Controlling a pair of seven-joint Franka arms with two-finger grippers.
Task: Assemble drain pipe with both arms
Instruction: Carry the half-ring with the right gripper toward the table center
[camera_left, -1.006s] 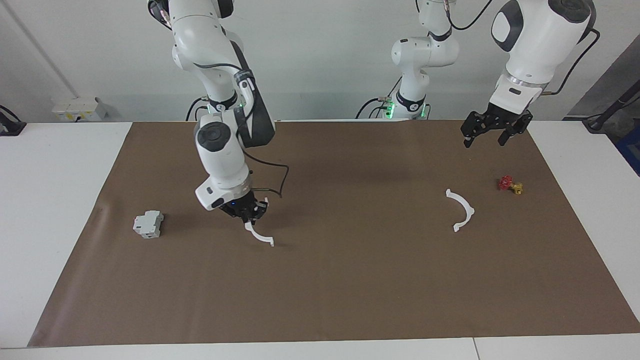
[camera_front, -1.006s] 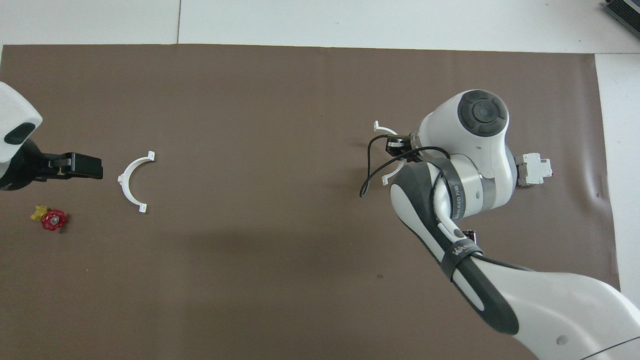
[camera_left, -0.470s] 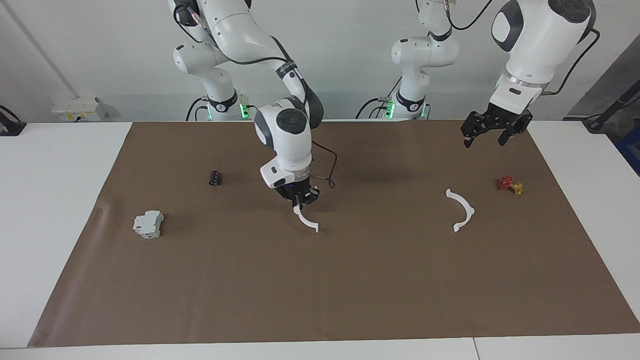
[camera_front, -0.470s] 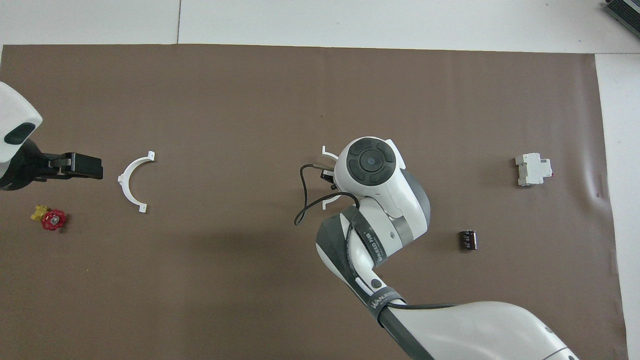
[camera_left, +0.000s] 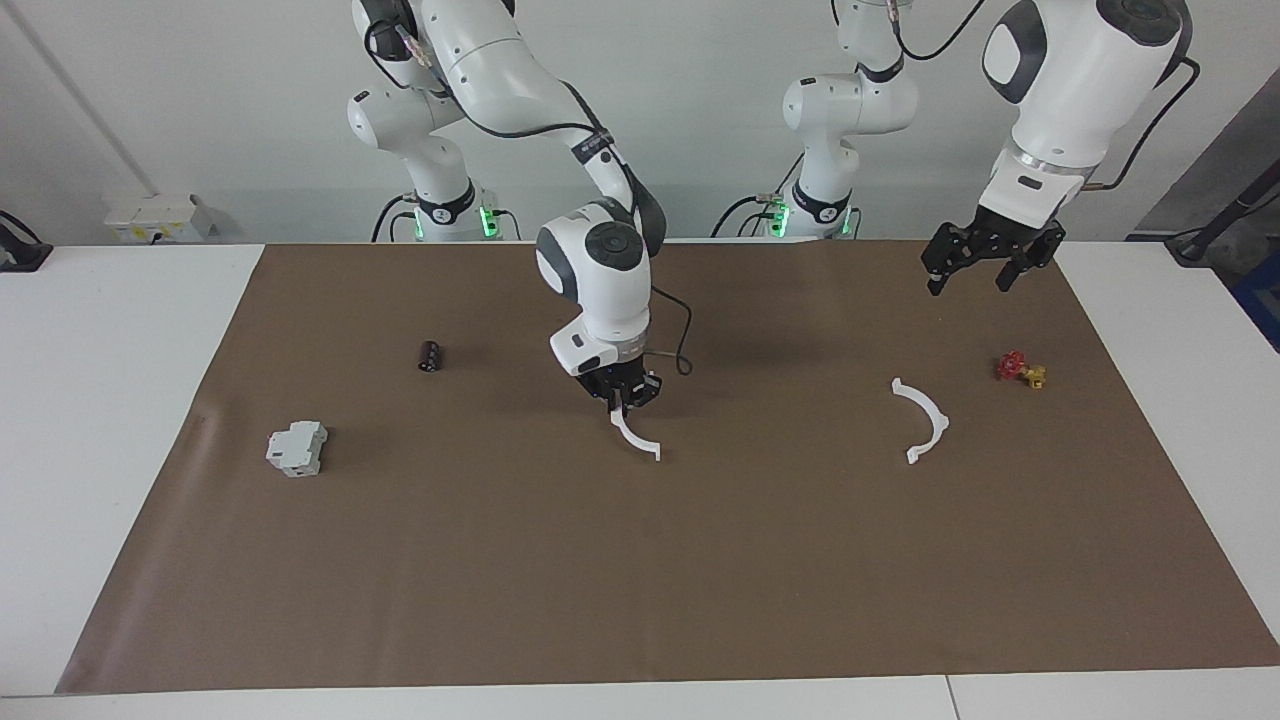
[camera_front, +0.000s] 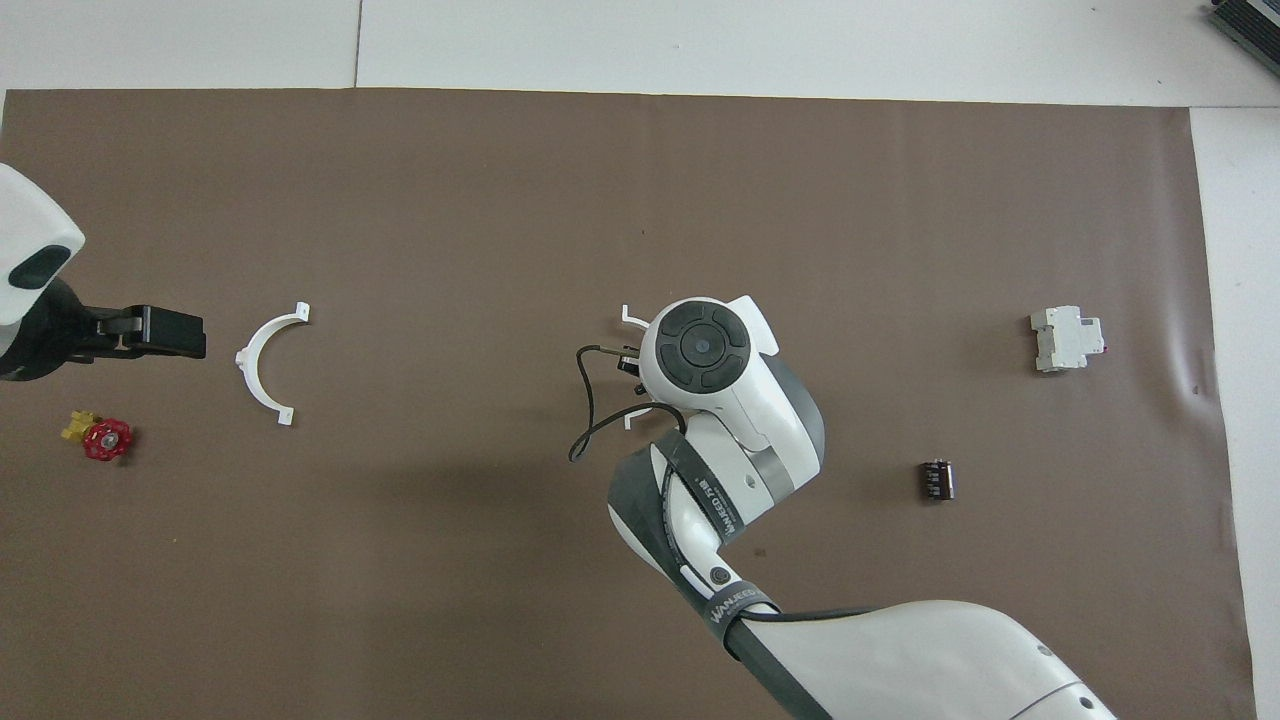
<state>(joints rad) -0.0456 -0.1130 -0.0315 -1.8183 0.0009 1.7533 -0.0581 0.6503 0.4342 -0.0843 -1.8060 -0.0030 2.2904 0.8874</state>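
Two half-rings make the drain pipe, and one half-ring arc (camera_left: 636, 440) is held level in the right gripper (camera_left: 622, 393), clenched on its middle over the middle of the mat (camera_left: 700, 580). The other half-ring (camera_left: 922, 420) lies flat, well off toward the left arm's end, below the left gripper (camera_left: 982, 270), which waits with fingers spread. Best to carry the held arc low and level, tabs turned to face the lying arc's tabs. The red-and-yellow valve (camera_left: 1021, 370) sits just beside that spot.
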